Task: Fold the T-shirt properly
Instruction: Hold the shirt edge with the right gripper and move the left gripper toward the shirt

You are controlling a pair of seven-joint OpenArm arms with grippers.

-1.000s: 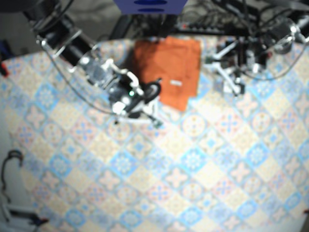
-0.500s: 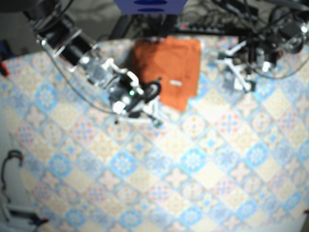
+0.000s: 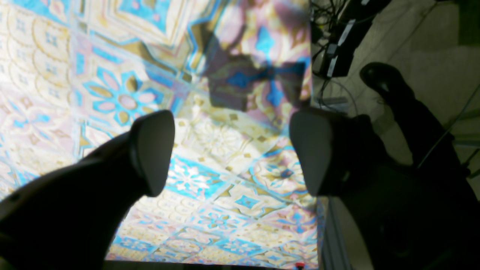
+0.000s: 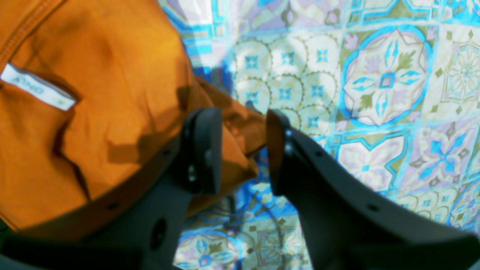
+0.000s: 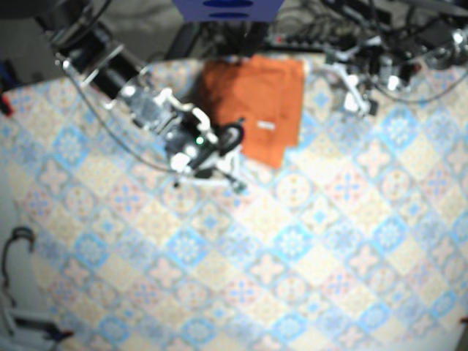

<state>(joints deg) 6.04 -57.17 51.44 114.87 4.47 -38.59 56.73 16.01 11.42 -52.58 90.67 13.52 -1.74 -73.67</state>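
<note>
Two grippers are shown, fingers apart on both. The left gripper (image 3: 232, 150) has been drawn back from the shirt (image 5: 256, 102) toward the table (image 5: 292, 278) edge, while the right gripper (image 4: 240, 150) is kept at the shirt's near corner. Folding is judged nearly complete.

The T-shirt (image 4: 112, 75) runs past the right wrist view's left edge.

table (image 5: 292, 278) front half: wide open, easy pass | right gripper (image 5: 232, 179) blocks shirt's (image 5: 256, 95) near corner | cables (image 5: 322, 33) crowd back edge
</note>
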